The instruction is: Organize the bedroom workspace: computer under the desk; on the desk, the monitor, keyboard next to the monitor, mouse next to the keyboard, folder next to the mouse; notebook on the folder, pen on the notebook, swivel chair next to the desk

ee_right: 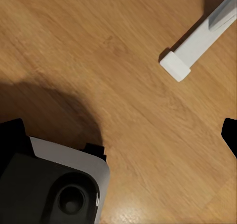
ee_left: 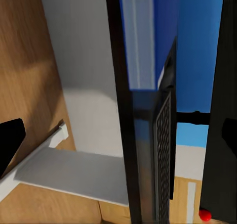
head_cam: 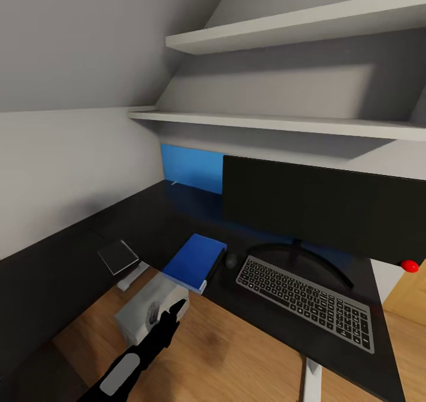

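Head view, left to right. A small grey flat notebook-like item point(head_cam: 118, 256) lies on the black desk top point(head_cam: 71, 272) at far left; what it is cannot be told for certain. Below it, the black left arm with its left gripper point(head_cam: 168, 314) reaches in front of the pale grey box-shaped computer case point(head_cam: 142, 316) on the wooden plank floor point(head_cam: 236, 355) by the desk edge. The pincer's state cannot be told; its fingers are not separable here.

Next right, a blue rectangular folder point(head_cam: 195, 261) lies on the desk, one corner over the edge. Just beside it sits a small black mouse point(head_cam: 231, 261), then the dark grey flat keyboard point(head_cam: 307, 301). Behind stands the wide black monitor point(head_cam: 322, 210).

Right wrist view: floor, a white desk foot point(ee_right: 195, 46); right gripper state cannot be told.
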You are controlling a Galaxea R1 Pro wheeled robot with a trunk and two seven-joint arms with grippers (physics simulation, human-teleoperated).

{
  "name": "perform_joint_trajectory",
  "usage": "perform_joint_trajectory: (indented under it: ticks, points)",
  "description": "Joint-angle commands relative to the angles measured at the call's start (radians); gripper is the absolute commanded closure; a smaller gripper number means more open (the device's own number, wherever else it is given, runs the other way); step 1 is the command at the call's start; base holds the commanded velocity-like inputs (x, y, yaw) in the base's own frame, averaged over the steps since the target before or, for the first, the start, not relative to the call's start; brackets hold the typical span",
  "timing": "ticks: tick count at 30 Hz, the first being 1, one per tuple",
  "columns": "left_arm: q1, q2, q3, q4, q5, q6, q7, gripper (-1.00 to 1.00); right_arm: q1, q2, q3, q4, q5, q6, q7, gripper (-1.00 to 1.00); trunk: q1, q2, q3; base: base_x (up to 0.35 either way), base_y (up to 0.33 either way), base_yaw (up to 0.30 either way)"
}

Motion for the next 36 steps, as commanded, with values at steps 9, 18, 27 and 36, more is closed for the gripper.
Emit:
perform_joint_trajectory:
  ticks: [9, 18, 27, 36]
  points:
    - [0.047, 0.015, -0.005, -0.066, 0.001, 0.007, -0.002, -1.0, -0.003, -0.001, -0.003, -0.002, -0.01, 0.0, -0.006, -1.0, 0.0, -0.001, -0.001, 0.0, 0.0, 0.0]
    - [0.064, 0.037, -0.007, -0.08, -0.004, 0.015, 0.002, -1.0, -0.003, -0.001, -0.001, -0.007, -0.011, -0.002, -0.007, -1.0, -0.031, 0.055, 0.024, 0.0, 0.0, 0.0]
    - [0.102, 0.07, -0.017, -0.094, -0.005, 0.104, 0.152, -1.0, -0.007, 0.001, -0.001, -0.042, -0.013, 0.011, -0.007, -1.0, -0.065, 0.118, 0.052, 0.0, 0.0, 0.0]
    - [0.286, 0.164, -0.01, -0.34, -0.008, 0.142, 0.275, -1.0, -0.021, 0.022, 0.002, -0.076, -0.011, 0.018, -0.015, -1.0, -0.08, 0.146, 0.065, 0.0, 0.0, 0.02]
